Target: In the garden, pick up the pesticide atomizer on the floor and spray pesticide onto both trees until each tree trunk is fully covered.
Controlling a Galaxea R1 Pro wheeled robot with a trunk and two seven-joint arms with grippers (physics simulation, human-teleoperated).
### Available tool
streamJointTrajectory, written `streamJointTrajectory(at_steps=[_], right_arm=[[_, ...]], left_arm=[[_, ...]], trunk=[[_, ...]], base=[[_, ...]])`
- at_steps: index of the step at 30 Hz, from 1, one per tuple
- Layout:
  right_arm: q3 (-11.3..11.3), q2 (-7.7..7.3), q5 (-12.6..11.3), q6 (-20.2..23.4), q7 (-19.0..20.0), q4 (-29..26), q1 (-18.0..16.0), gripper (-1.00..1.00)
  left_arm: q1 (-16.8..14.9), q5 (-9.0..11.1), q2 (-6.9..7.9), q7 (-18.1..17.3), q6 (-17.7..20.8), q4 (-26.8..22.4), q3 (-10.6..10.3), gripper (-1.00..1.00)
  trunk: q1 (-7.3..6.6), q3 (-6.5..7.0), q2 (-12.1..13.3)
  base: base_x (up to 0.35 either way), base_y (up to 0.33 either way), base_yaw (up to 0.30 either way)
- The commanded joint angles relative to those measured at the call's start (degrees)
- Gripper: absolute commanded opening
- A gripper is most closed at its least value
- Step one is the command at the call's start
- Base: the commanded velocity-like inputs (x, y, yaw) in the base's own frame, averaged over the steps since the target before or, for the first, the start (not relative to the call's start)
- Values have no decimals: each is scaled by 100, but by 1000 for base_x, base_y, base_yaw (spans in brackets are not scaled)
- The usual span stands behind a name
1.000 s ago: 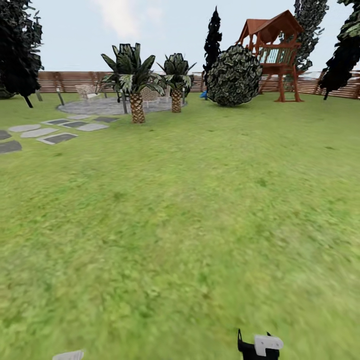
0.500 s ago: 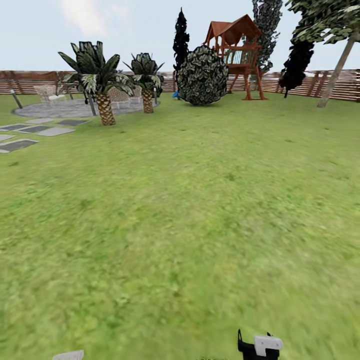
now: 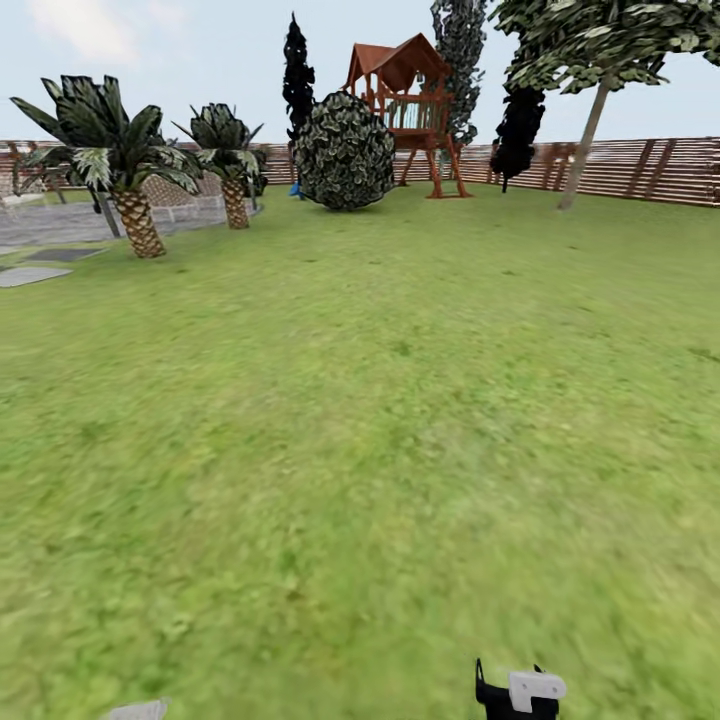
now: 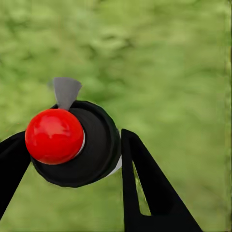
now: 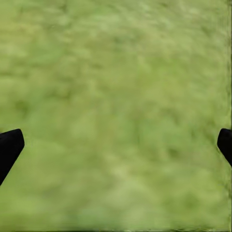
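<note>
Two black fingers (image 4: 145, 183) of our left gripper (image 4: 72, 159) are clamping the pesticide atomizer (image 4: 72, 145); our right gripper (image 5: 116, 145) is gaping apart over grass (image 5: 121, 72).

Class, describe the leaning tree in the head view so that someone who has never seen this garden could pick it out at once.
Start at the brown slatted fence along the back of the lawn, then look right of the red wooden play tower. There stands the tree, with a thin pale trunk tilting rightward under a broad leafy crown. Its neighbours are dark narrow conifers.

Even, bright daylight without strong shadows or glare; the grass (image 3: 360, 450) renders soft and smeared, blurriest in both wrist views.
</note>
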Motion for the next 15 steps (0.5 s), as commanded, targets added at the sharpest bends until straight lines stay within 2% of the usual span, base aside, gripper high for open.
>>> streamJointTrajectory(at_steps=[1,15], right_arm=[[0,0,-1,0,0,0,0,100],[3,4,-1,0,0,0,0,100]], left_arm=[[-2,-2,3,-1,0,-2,1,-100],[2,-11,-5,-1,0,4,-6,-100]], trunk=[[0,0,0],[0,0,0]], base=[[0,-219,-300],[0,-223,-300]])
